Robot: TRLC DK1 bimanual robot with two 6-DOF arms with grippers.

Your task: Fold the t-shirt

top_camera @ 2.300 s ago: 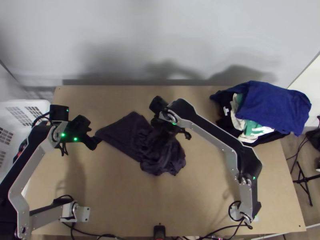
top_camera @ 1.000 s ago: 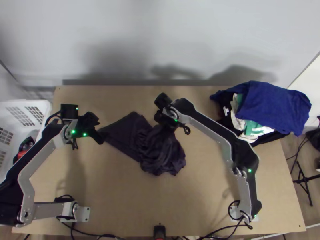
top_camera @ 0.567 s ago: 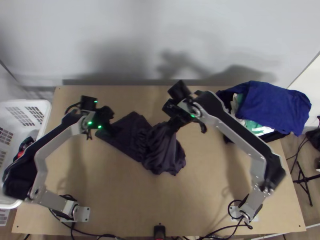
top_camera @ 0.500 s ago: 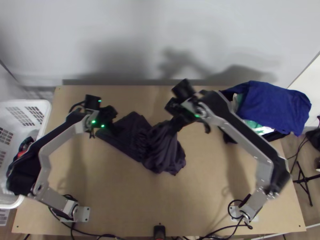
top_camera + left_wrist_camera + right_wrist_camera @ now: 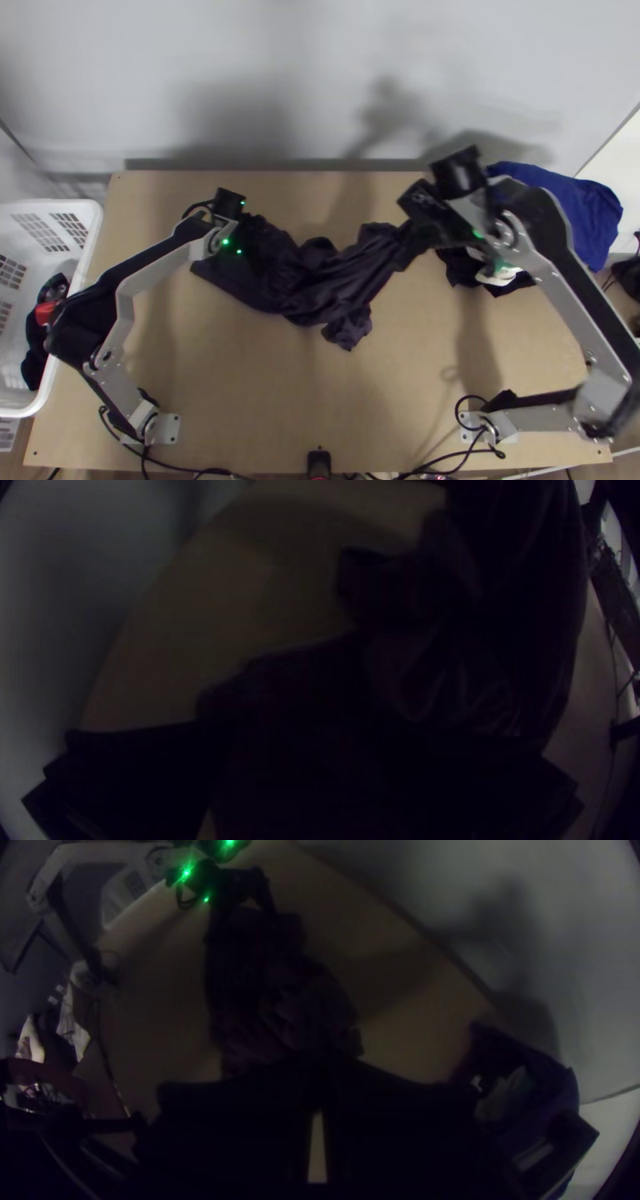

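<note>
The dark t-shirt (image 5: 336,284) lies bunched and twisted across the middle of the table, its right part drawn out towards my right gripper (image 5: 412,238). In the right wrist view, the fingers of my right gripper (image 5: 319,1073) are together on the edge of the shirt (image 5: 280,1000). Over the shirt's left end stands my left gripper (image 5: 254,236). The left wrist view has my left gripper (image 5: 303,767) open wide, with dark cloth (image 5: 413,673) between and beyond its fingers; whether they touch it I cannot tell.
A pile of clothes with a blue piece (image 5: 588,216) on top lies at the table's right back, partly behind the right arm. A white basket (image 5: 84,232) holding dark and red items stands at the left edge. Bare wood (image 5: 264,384) spreads in front of the shirt.
My right gripper has moved right, pulling the shirt's upper part along and stretching it out. My left gripper has come right, from beside the shirt's left corner to over its left end.
</note>
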